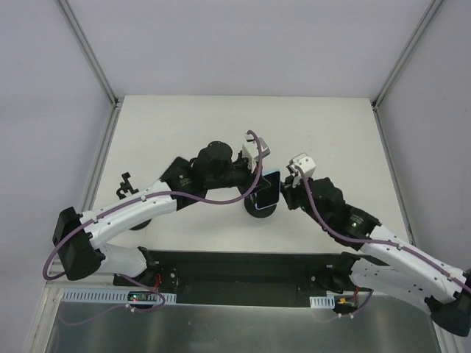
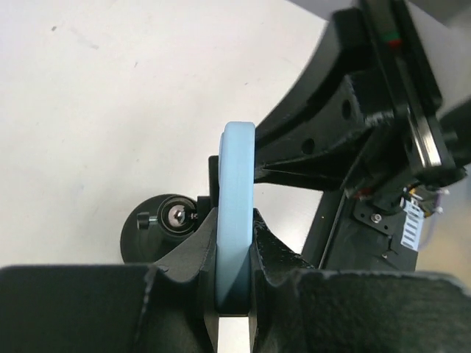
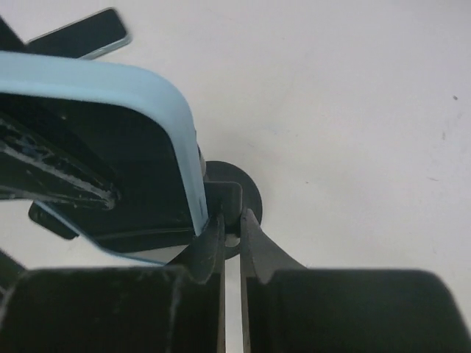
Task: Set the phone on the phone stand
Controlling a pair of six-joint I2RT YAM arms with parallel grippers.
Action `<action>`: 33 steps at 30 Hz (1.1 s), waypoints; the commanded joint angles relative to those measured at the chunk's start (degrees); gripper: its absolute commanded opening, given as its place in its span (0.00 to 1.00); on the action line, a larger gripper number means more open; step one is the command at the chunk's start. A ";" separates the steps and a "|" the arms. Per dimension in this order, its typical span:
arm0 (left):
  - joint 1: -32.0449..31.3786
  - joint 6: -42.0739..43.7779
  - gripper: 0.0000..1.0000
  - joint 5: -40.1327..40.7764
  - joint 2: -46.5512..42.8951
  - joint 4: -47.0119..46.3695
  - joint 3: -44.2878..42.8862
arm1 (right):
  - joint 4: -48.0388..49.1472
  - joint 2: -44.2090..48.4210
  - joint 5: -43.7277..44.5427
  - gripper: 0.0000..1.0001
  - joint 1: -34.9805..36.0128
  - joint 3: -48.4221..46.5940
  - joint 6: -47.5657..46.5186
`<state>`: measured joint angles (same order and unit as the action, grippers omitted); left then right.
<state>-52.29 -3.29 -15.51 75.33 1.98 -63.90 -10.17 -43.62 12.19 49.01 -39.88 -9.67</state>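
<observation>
On the pale table [image 1: 331, 132] the left gripper [image 2: 235, 228] pinches the phone [image 2: 237, 176], a black-screened slab with a pale-blue rim, by its two flat faces and holds it on edge just above the phone stand [image 2: 158, 224], whose round black base shows below. The right gripper [image 3: 232, 224] sits at the stand's cradle beside the phone's edge, fingers almost together with a slim gap; whether they grip anything cannot be told. Another dark flat slab [image 3: 81, 33] lies farther off.
</observation>
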 commanded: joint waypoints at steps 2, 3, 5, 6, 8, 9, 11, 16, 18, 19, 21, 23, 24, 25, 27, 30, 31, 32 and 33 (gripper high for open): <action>1.23 -1.97 0.00 37.19 2.36 9.45 -0.34 | 9.12 -2.96 37.53 0.00 14.13 -2.65 5.18; 0.88 -2.68 0.00 38.78 3.58 8.93 -0.78 | 9.90 -4.01 40.78 0.00 16.44 -3.01 5.54; 0.35 -6.00 0.00 45.80 4.82 7.09 -1.75 | 8.78 -7.18 47.31 0.00 20.14 -4.84 11.38; 0.26 -6.29 0.00 46.61 5.78 5.33 -1.76 | 6.33 -7.97 47.66 0.00 20.68 -5.47 14.47; -0.53 -8.21 0.00 48.28 6.93 2.34 -1.75 | 6.74 -9.99 48.37 0.00 22.95 -5.91 18.19; -0.79 -8.57 0.00 48.90 8.50 0.59 -2.10 | 6.22 -10.87 49.24 0.00 24.10 -7.04 20.02; -1.85 -10.06 0.00 51.09 10.27 -0.47 -3.16 | 4.73 -13.77 51.79 0.00 26.47 -8.81 21.44; -3.43 -10.16 0.00 50.14 12.47 -8.11 -1.24 | 4.20 -15.44 55.74 0.00 29.64 -10.13 24.87; -3.78 -10.77 0.00 48.83 12.47 -8.92 -0.09 | 3.32 -15.62 56.63 0.00 30.79 -10.13 26.28; -3.87 -10.86 0.00 48.38 12.47 -9.27 0.26 | 3.41 -15.80 56.81 0.00 31.14 -9.87 26.98; -4.22 -10.69 0.00 45.68 11.95 -9.80 1.32 | 3.23 -15.97 56.46 0.00 31.58 -9.96 26.90; -4.22 -9.90 0.00 43.03 10.90 -11.72 3.68 | 2.36 -15.45 55.76 0.00 31.85 -10.13 24.72; -4.22 -9.29 0.00 40.15 9.06 -12.60 4.74 | -0.35 -14.92 55.23 0.00 31.76 -10.31 24.18; -4.31 -8.50 0.00 38.12 8.09 -13.31 5.71 | -2.55 -12.92 53.83 0.03 31.76 -10.39 24.17; -4.13 -6.73 0.00 35.21 4.84 -13.49 7.99 | -1.97 -9.58 50.76 0.28 31.58 -7.95 18.14; -3.08 -5.32 0.00 25.21 0.02 -14.72 11.68 | -1.69 -2.63 32.52 0.57 25.19 -4.09 7.00; -1.86 -5.15 0.00 22.13 -1.05 -15.24 12.56 | -1.78 0.60 26.02 0.63 22.38 -3.37 5.03; -1.15 -4.54 0.00 15.40 -2.19 -16.12 14.57 | -1.78 1.94 11.69 0.71 15.91 -2.67 3.36; -0.71 -3.84 0.00 12.11 -4.21 -17.26 15.55 | -2.13 2.91 4.32 0.77 12.37 -1.79 1.52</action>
<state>-55.27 -10.96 14.02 76.62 -17.63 -53.54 -11.51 -46.06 47.11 74.35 -44.16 3.22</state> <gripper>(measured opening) 0.124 0.686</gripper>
